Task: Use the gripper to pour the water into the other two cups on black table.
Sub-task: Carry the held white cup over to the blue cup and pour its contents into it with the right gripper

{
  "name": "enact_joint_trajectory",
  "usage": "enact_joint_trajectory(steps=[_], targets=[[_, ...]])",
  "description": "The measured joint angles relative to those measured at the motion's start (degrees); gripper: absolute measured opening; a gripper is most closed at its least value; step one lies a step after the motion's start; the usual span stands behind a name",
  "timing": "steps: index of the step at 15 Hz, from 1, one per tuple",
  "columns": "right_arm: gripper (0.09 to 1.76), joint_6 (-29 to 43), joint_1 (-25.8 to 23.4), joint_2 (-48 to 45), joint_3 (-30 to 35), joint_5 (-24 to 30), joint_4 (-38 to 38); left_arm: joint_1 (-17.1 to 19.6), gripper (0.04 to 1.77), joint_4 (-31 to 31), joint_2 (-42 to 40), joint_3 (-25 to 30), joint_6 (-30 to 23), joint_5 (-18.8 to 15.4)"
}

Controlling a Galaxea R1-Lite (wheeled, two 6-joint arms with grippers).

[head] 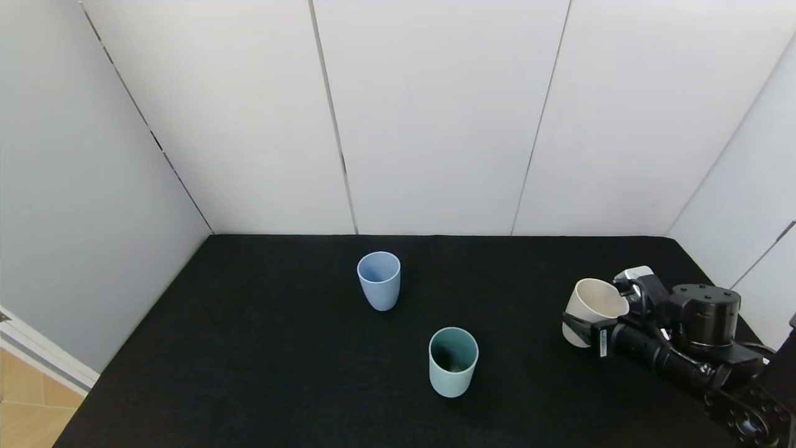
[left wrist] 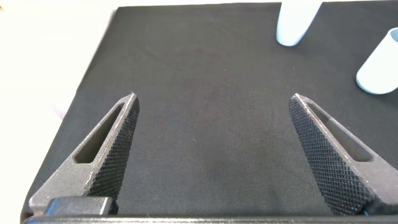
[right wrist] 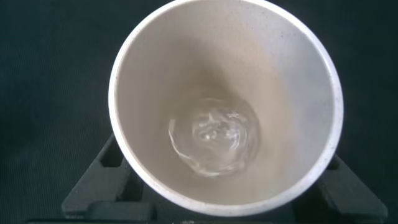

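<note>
Right gripper [head: 581, 326] is clamped on a cream cup [head: 591, 309] w/ water [right wrist: 214, 142] in it, tilted slightly, at the black table's [head: 261, 348] right side. The 2 target cups, blue cup [head: 379, 280] and green cup [head: 453, 361], stand upright mid-table, apart, probably awaiting pours. Left gripper [left wrist: 214, 109], jaws spread wide, holds nothing.

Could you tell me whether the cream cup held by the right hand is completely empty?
No, the cream cup has a little clear water pooled at its bottom.
</note>
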Motion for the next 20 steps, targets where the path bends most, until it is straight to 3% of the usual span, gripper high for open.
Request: enact_joint_trajectory(steps=[7, 14, 20], targets=[[1.28, -4.94, 0.55, -9.87, -6.84, -1.15, 17.42, 0.0, 1.72, 0.0, 0.0, 0.0, 0.0, 0.0], [1.28, -8.55, 2.23, -18.47, -20.35, -3.13, 40.44, -0.02, 1.72, 0.0, 0.0, 0.0, 0.0, 0.0], [1.27, -10.69, 8.81, -20.41, -32.43, -8.94, 53.15, -0.02, 1.72, -0.02, 0.0, 0.0, 0.0, 0.0]])
